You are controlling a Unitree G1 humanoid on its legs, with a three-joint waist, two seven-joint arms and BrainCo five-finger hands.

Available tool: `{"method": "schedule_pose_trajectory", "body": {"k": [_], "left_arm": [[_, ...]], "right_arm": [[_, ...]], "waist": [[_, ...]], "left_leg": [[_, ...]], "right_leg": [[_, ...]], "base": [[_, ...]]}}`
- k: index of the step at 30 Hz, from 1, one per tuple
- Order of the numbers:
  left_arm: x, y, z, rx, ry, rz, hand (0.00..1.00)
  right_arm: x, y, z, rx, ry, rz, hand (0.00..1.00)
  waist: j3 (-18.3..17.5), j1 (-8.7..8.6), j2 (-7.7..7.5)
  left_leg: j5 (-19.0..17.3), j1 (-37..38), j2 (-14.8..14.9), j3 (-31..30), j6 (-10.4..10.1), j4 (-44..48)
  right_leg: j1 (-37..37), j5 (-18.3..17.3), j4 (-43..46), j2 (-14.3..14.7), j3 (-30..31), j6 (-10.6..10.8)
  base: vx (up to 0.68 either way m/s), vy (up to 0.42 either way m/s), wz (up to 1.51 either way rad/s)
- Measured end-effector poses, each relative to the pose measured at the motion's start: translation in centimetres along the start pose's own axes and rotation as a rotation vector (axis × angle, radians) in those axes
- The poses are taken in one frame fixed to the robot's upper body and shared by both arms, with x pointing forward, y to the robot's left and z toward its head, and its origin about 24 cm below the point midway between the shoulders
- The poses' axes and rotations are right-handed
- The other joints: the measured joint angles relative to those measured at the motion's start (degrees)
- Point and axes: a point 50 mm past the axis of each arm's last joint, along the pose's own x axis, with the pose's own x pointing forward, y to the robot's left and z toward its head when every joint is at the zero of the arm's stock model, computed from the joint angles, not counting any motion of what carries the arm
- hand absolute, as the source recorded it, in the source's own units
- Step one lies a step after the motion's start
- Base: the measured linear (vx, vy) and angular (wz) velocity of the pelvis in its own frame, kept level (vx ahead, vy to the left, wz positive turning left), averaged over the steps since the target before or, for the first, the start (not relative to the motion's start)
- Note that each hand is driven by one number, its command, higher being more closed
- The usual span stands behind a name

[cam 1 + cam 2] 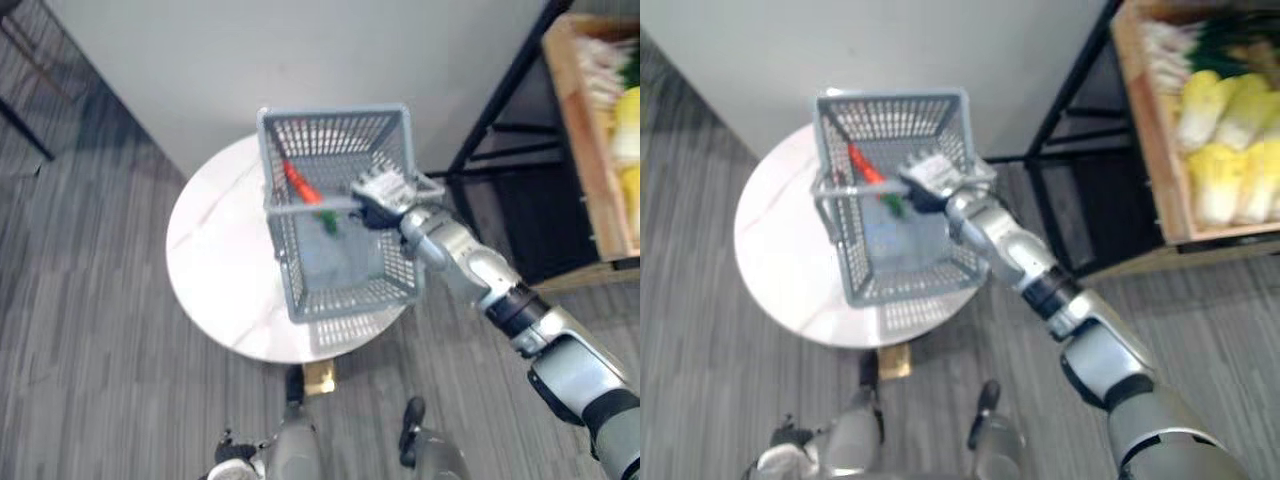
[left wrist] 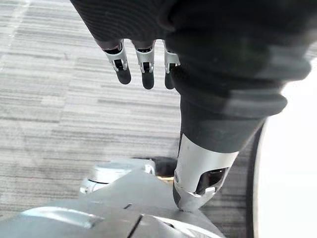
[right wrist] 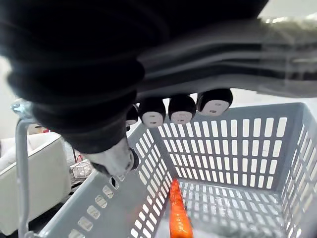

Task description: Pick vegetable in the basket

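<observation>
Right robot hand (image 1: pixel 385 192), fingers closed on handle of slotted grey plastic basket (image 1: pixel 350 298) holding tapered carrot (image 3: pixel 179 220).

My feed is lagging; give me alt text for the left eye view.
The right hand grips the handle of a grey basket over a round white table; an orange carrot lies inside the basket. A wooden crate of vegetables sits on a dark rack at the right.
</observation>
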Motion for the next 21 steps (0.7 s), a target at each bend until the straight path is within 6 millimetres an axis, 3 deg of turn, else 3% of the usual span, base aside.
{"method": "schedule_pose_trajectory", "body": {"k": [3,10,17,21], "left_arm": [[-0.2,0.7,-1.4,0.024,0.041,0.008,0.0],[-0.3,0.9,-2.2,0.083,0.057,-0.015,0.0],[-0.6,0.4,-3.1,0.113,0.08,-0.046,0.0],[-1.0,0.0,-4.0,0.126,0.099,-0.067,0.0]], "right_arm": [[-2.0,1.9,0.3,0.019,-0.042,0.094,1.0],[-6.8,6.2,-0.7,0.071,-0.015,0.343,1.0],[-11.1,8.7,-0.9,0.141,0.014,0.472,1.0],[-14.5,11.3,-0.2,0.221,0.077,0.547,1.0]], "waist": [[-3.3,-1.34,-0.39],[-5.8,-4.08,0.18],[-8.3,-5.11,1.89],[-9.2,-5.89,3.22]], "left_leg": [[-0.8,1.2,0.2,2.2,0.1,0.0],[-1.2,2.9,1.2,3.8,0.0,0.0],[-1.6,4.9,2.1,7.0,-0.5,-0.2],[-2.8,6.4,1.6,9.0,-0.9,0.0]], "right_leg": [[0.1,1.2,-1.6,0.7,2.2,0.3],[3.2,5.2,-7.6,2.1,3.8,0.2],[4.1,7.2,-10.5,3.6,7.0,-0.1],[3.7,7.5,-10.3,3.5,9.7,0.1]], "base": [[0.03,-0.004,-0.41],[0.0,-0.002,-0.19],[-0.02,-0.01,-0.24],[0.0,0.005,-0.29]]}}
